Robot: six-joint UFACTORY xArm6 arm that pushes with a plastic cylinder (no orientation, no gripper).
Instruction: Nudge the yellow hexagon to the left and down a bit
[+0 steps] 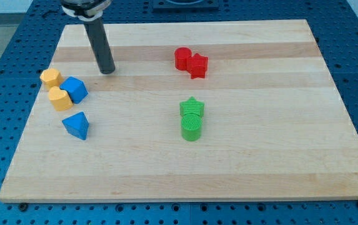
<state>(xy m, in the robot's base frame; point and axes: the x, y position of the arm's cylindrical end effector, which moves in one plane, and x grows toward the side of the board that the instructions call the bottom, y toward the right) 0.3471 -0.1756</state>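
Note:
The yellow hexagon (50, 77) lies near the board's left edge. Just below it sits a second yellow block (59, 98), touching a blue cube-like block (74, 89) on its right. My tip (107, 71) rests on the board up and to the right of this cluster, apart from all blocks, roughly 90 pixels right of the hexagon. A blue triangular block (77, 125) lies below the cluster.
Two red blocks (191, 61) touch each other at the upper middle. A green star (192, 106) and a green cylinder (191, 127) stand together at the centre. The wooden board (278, 156) rests on a blue perforated table.

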